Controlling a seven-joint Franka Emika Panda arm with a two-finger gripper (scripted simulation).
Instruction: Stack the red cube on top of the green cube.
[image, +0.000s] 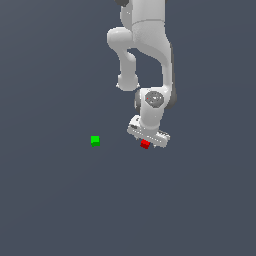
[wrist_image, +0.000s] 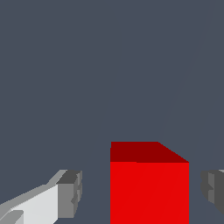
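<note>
Red and rigid, surely light, the red cube sits on the floor between my spread gripper fingers, untouched, its flat opposite faces the places to pinch, the green cube well apart.

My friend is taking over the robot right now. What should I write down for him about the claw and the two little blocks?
Gripper: open, lowered around the red cube. The cube sits between the fingers with a gap on each side, so nothing is gripped yet.
Red cube: on the floor under the gripper.
Green cube: alone on the floor, toward the exterior view's left of the red one, untouched.
Done: gripper lined up over the red cube.
Left: close on the red cube, lift it, carry it over the green cube, set it on top, let go.
</note>
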